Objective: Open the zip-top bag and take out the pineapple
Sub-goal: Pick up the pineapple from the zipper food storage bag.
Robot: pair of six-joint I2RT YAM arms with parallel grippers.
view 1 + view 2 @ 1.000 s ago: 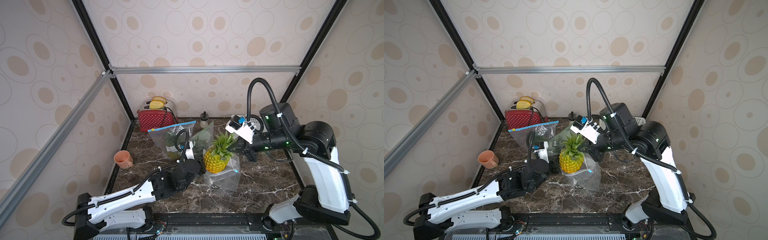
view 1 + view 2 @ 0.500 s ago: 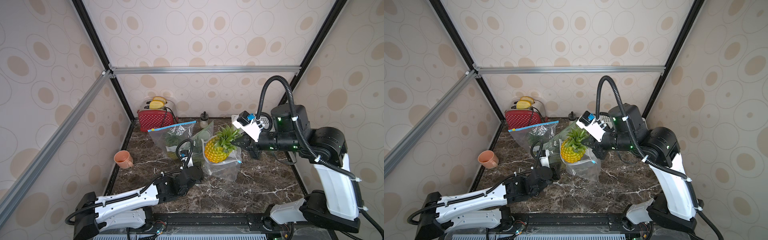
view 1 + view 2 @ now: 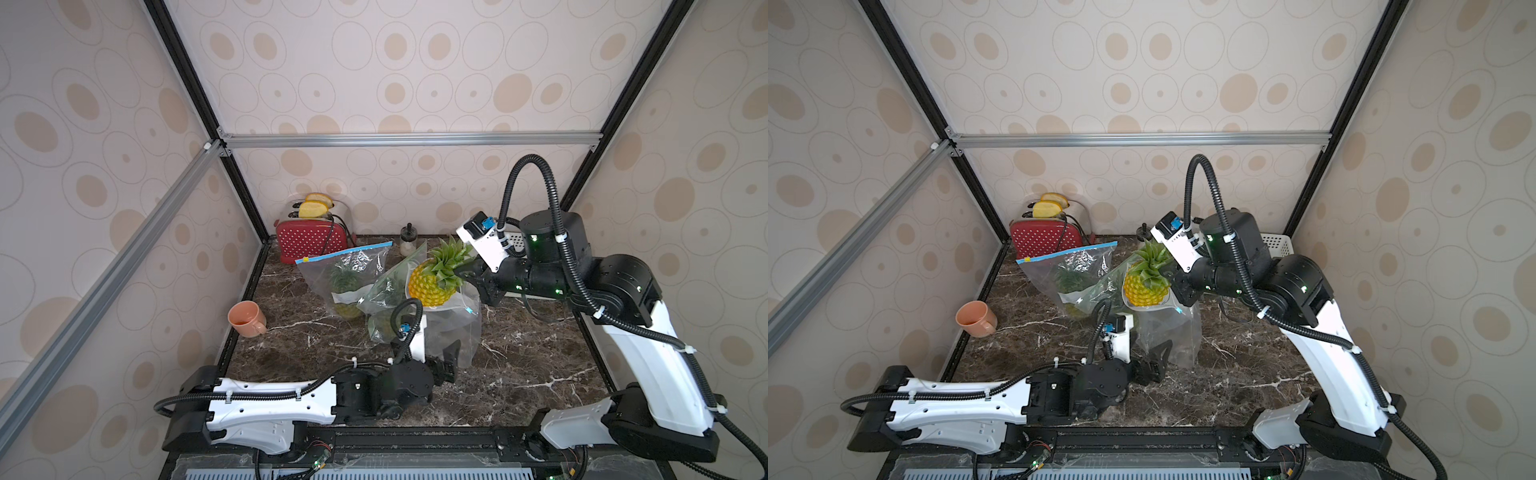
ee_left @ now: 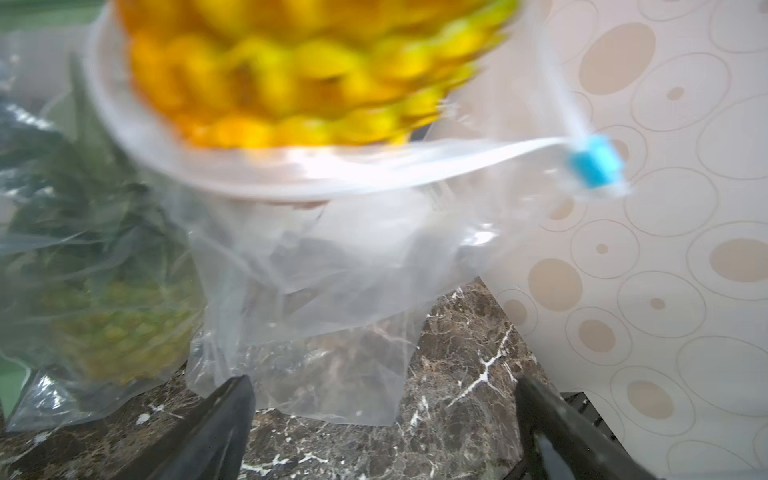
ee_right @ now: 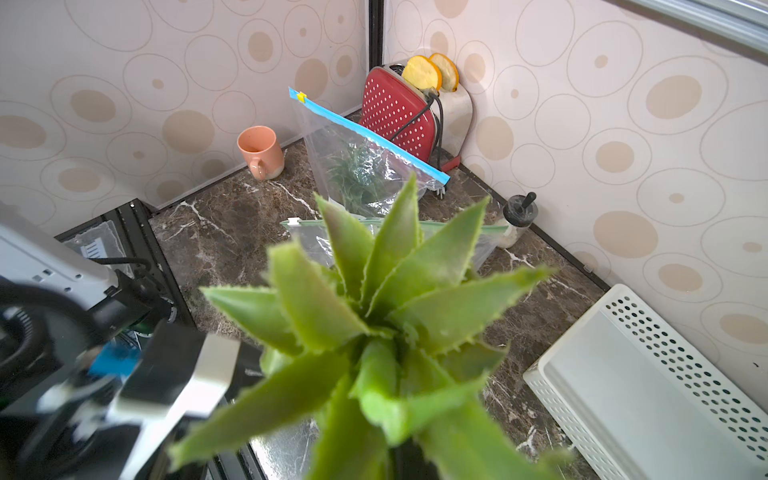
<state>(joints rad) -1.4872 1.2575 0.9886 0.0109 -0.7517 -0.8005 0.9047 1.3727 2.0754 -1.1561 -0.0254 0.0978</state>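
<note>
In both top views the yellow pineapple (image 3: 430, 286) (image 3: 1144, 289) hangs tilted above the table. My right gripper (image 3: 463, 272) (image 3: 1173, 274) is shut on its green crown (image 5: 374, 332), whose leaves hide the jaws in the right wrist view. The fruit's base (image 4: 291, 70) sits in the open mouth of the clear zip-top bag (image 3: 453, 328) (image 4: 332, 270), whose blue slider (image 4: 596, 162) is at one end. My left gripper (image 3: 451, 363) (image 4: 382, 399) is open well above the table at the bag's bottom edge. Nothing is between its fingers (image 4: 224, 415).
Two more bagged pineapples stand behind, one with a blue zip (image 3: 345, 270) and one with a green zip (image 3: 386, 286). A red toaster (image 3: 309, 239) and small bottle (image 3: 408, 243) sit at the back, a mug (image 3: 246, 318) at the left wall, a white basket (image 5: 648, 386) at the right.
My left gripper has opened, let go of the bag and drawn back toward the front. My right gripper has carried the pineapple toward the back, and the bag now hangs slack.
</note>
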